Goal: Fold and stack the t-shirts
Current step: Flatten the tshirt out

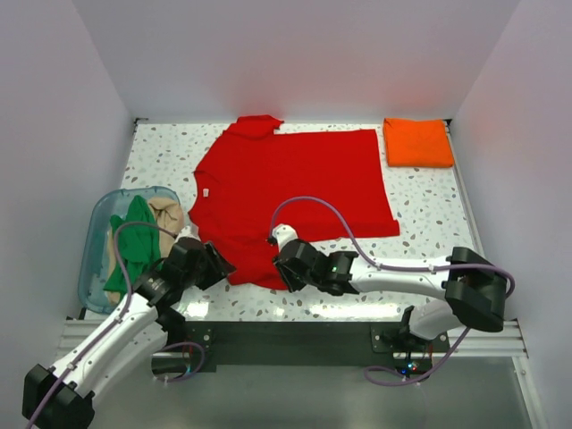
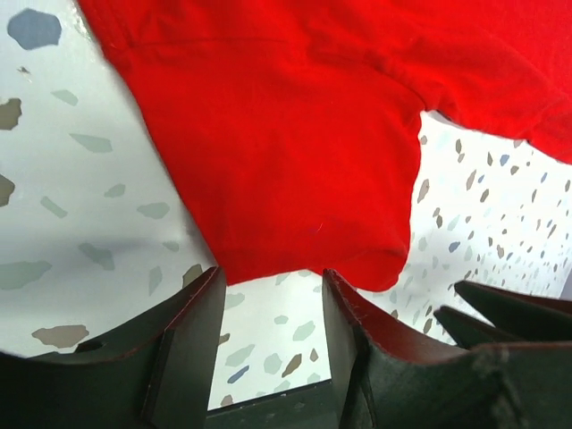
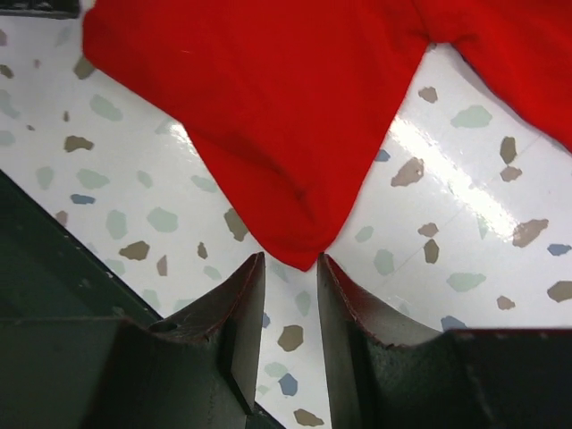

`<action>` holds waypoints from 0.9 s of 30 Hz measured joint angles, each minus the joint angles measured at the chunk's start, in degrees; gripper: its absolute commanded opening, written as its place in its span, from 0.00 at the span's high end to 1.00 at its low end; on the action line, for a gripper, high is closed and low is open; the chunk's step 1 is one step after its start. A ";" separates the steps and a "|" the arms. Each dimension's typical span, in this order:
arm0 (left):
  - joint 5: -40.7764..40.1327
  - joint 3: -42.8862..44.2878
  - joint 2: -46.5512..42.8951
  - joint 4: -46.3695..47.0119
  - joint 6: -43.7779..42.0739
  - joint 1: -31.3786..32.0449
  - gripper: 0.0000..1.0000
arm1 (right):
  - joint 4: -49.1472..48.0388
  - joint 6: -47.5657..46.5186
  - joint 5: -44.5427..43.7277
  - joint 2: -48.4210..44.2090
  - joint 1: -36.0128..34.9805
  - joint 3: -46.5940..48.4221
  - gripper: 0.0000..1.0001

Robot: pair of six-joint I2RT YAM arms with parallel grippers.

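Four t-shirts are showing in all. One red t-shirt is lying spread flat across the middle of the overhead picture, its collar pointing toward the left and its lower sleeve reaching down toward the bottom edge of the table. One orange t-shirt is sitting folded into a neat square in the upper right, well apart from the red one. One green t-shirt and one tan t-shirt are lying bunched together inside a single clear bluish tub at the left edge. Two grippers are working at the lower part of the red cloth. The left gripper is hovering with its jaws partly open. In its wrist view the rounded hem of the red sleeve is hanging just above the gap, filling the upper centre of the frame, with no cloth lying between the fingers. The right gripper is holding its jaws slightly parted. In its wrist view a pointed corner of the red cloth is coming down from the top of the frame and ending right at the mouth of the gap, between the two fingertips, but is not being pinched. Speckled white tabletop is showing under both grippers.
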State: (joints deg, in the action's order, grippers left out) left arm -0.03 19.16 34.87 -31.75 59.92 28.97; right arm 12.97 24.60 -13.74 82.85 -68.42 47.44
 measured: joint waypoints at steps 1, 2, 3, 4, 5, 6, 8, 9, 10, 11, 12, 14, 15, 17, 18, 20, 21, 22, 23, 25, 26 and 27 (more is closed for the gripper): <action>-0.39 0.55 0.68 -0.15 -0.04 0.00 0.47 | -0.72 0.00 0.37 -0.11 -0.13 0.00 0.66; -0.70 1.16 1.40 -0.31 -0.09 0.00 0.46 | -1.33 0.00 0.66 -0.09 -0.28 0.00 0.67; -0.96 1.68 1.99 -0.33 -0.13 0.00 0.46 | -1.95 -0.02 1.07 0.17 -0.68 0.02 0.67; -1.18 2.40 2.64 -0.42 -0.17 0.00 0.46 | -2.36 -0.09 1.18 0.85 -1.31 0.24 0.67; -1.42 3.13 3.37 -0.39 -0.50 0.00 0.45 | -2.56 -0.17 1.22 1.66 -1.95 0.61 0.67; -1.68 3.76 4.00 -0.33 -0.57 0.00 0.44 | -3.06 -0.35 1.20 3.34 -2.97 1.40 0.68; -2.08 4.87 4.68 -0.46 -0.79 0.00 0.43 | -3.72 -0.68 1.22 6.43 -4.15 2.82 0.68; -2.29 5.38 4.79 -0.52 -0.92 0.00 0.42 | -4.31 -0.87 1.29 8.35 -4.72 3.61 0.68; -2.49 5.95 4.90 -0.59 -0.98 0.00 0.42 | -4.85 -1.11 1.33 9.60 -4.98 4.00 0.68; -2.75 6.60 4.94 -0.61 -1.01 0.00 0.41 | -5.35 -1.31 1.40 10.99 -5.20 4.35 0.68; -2.95 7.28 4.98 -0.61 -1.03 0.00 0.41 | -5.77 -1.53 1.38 11.98 -5.20 4.50 0.67; -3.28 8.66 4.98 -0.52 -1.05 0.00 0.41 | -6.29 -1.77 1.25 13.35 -5.14 4.68 0.67; -3.32 9.16 4.98 -0.48 -1.05 0.00 0.41 | -6.64 -1.88 1.18 14.03 -5.11 4.85 0.66; -3.34 9.57 5.01 -0.39 -1.05 0.00 0.41 | -7.32 -2.34 0.79 15.17 -5.07 5.29 0.66; -3.32 9.60 5.03 -0.33 -1.05 0.00 0.41 | -7.76 -2.62 0.55 15.65 -5.07 5.51 0.65; -3.28 9.60 5.03 -0.37 -1.03 0.00 0.41 | -8.41 -3.06 -0.09 16.55 -5.07 5.95 0.65; -3.26 9.57 4.96 -0.28 -1.03 0.00 0.41 | -8.79 -3.26 -0.33 16.90 -5.07 6.10 0.65; -3.23 9.51 4.87 -0.20 -1.01 0.00 0.41 | -9.11 -3.43 -0.55 17.22 -5.07 6.29 0.65; -3.21 9.33 4.72 -0.02 -1.01 0.00 0.41 | -9.51 -3.63 -0.79 17.42 -5.07 6.43 0.65; -3.17 8.96 4.42 0.00 -1.01 0.00 0.41 | -10.40 -3.78 -1.29 17.75 -5.07 6.47 0.64; -3.15 8.79 4.37 0.13 -1.01 0.00 0.42 | -10.80 -3.85 -1.73 17.90 -5.07 6.47 0.65; -3.06 8.55 4.33 0.44 -1.01 0.00 0.42 | -11.17 -3.89 -1.95 18.03 -5.07 6.47 0.65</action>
State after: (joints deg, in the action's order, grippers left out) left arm -3.09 27.70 39.20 -31.31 58.92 28.97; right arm 1.80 20.71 -15.68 100.88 -73.49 53.91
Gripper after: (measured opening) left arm 0.585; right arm 0.356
